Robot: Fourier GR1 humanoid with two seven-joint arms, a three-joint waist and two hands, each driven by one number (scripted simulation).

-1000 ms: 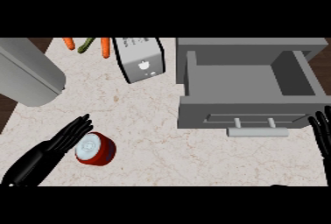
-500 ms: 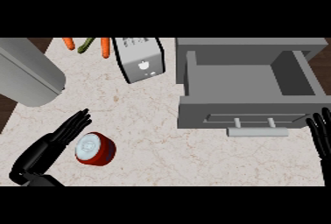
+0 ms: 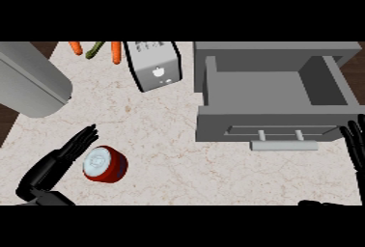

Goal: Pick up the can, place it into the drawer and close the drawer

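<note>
Can (image 3: 105, 164) is the thing to move, but it is among the smaller things here, so I begin with the big ones. The counter (image 3: 164, 140), pale and marbled, fills most of the view. At far right the grey drawer (image 3: 274, 103) stands pulled open, its handle (image 3: 284, 144) facing the near side, and nothing shows inside it. At far left lies a large grey cylinder (image 3: 32, 79), and between them a toaster (image 3: 155, 65), with carrots (image 3: 114, 50) beside it at the far edge. The can, red with a pale top, lies at near left, well apart from the drawer. The left hand (image 3: 61, 161) is just beside it on its left, fingers straight and released, not curled round it. The right hand (image 3: 354, 147) rests at the right edge, fingers up and relaxed. I judge the picking step is only beginning: next the left hand must wrap round the can before lifting.
</note>
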